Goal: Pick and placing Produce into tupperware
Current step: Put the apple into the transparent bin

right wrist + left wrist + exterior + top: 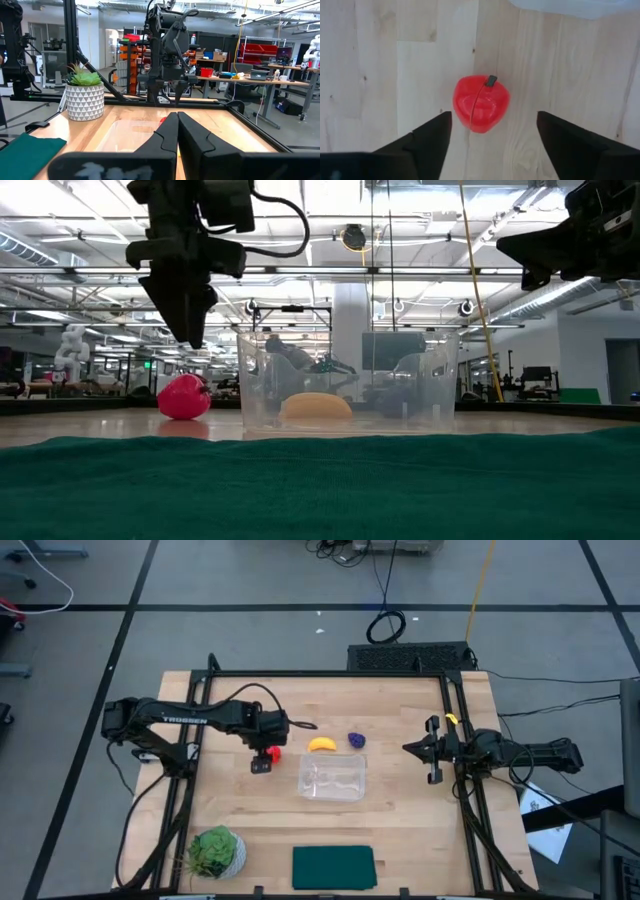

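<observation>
The red round fruit (481,103) rests on the wooden table left of the clear tupperware (332,778); it also shows in the high view (272,753) and the low view (184,397). My left gripper (492,135) hovers above it, pointing down, open, its fingers standing either side without touching. The yellow banana (322,744) and the purple grape cluster (356,740) lie on the table just beyond the tupperware. My right gripper (177,131) is shut and empty, held high at the table's right side.
A potted leafy plant (215,852) stands at the near left. A dark green flat cloth (333,867) lies at the near edge. A black metal frame (455,740) runs along the table's sides and far edge.
</observation>
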